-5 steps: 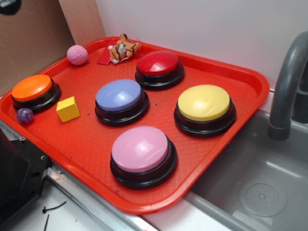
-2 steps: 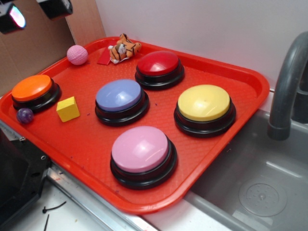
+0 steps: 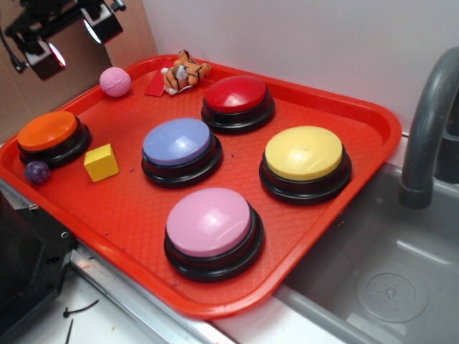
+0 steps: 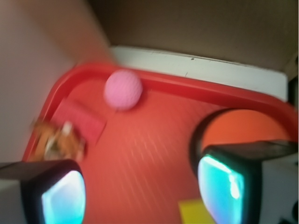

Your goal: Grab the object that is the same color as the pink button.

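**Gripper held high over the tray's far corner**

The gripper (image 3: pixel 68 39) is seen above the red tray (image 3: pixel 344 107), fingers spread wide, nothing held. The pink ball (image 3: pixel 115 82) is found at the far left corner, flanked by a toy tiger (image 3: pixel 185 72) and an orange button (image 3: pixel 48 132). The pink button (image 3: pixel 210 222) is parked at the near edge.

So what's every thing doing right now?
gripper: open, above the tray, holding nothing
pink ball: loose in the tray's corner
pink button: untouched
yellow cube: resting flat
toy tiger: lying down
red tray: flat by the sink
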Robot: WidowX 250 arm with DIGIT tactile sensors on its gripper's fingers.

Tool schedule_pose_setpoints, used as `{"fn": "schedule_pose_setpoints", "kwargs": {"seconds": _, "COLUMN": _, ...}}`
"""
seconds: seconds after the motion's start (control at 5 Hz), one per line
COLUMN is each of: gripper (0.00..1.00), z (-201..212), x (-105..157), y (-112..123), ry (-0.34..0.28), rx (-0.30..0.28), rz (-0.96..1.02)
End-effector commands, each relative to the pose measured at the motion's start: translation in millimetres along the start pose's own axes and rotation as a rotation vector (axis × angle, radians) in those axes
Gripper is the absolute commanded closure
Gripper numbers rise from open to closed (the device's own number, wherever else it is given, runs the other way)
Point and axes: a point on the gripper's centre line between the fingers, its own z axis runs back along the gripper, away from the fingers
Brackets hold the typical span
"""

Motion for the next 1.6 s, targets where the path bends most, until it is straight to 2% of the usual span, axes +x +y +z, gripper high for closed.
{"fn": "schedule_pose_setpoints", "kwargs": {"seconds": 0.0, "gripper": 0.00, "z": -32, "x": 34, "y": 19, "ry": -0.241, "rx": 0.133, "rz": 0.432}}
{"fn": "schedule_pose_setpoints", "kwargs": {"seconds": 0.2, "gripper": 0.00, "z": -51, "x": 45, "y": 11, "ry": -0.270, "rx": 0.127, "rz": 0.450}}
{"fn": "schedule_pose_setpoints", "kwargs": {"seconds": 0.4, "gripper": 0.00, "z": -60, "x": 50, "y": -3, "ry": -0.265, "rx": 0.109, "rz": 0.415}}
{"fn": "schedule_pose_setpoints", "kwargs": {"seconds": 0.8, "gripper": 0.00, "z": -79, "x": 58, "y": -14, "ry": -0.273, "rx": 0.107, "rz": 0.357}}
{"fn": "schedule_pose_setpoints", "kwargs": {"seconds": 1.0, "gripper": 0.98, "z": -90, "x": 56, "y": -15, "ry": -0.257, "rx": 0.091, "rz": 0.319}}
{"fn": "schedule_pose_setpoints", "kwargs": {"seconds": 1.2, "gripper": 1.00, "z": -91, "x": 54, "y": -15, "ry": -0.230, "rx": 0.072, "rz": 0.313}}
{"fn": "schedule_pose_setpoints", "kwargs": {"seconds": 1.4, "gripper": 1.00, "z": -87, "x": 50, "y": -17, "ry": -0.232, "rx": 0.087, "rz": 0.224}}
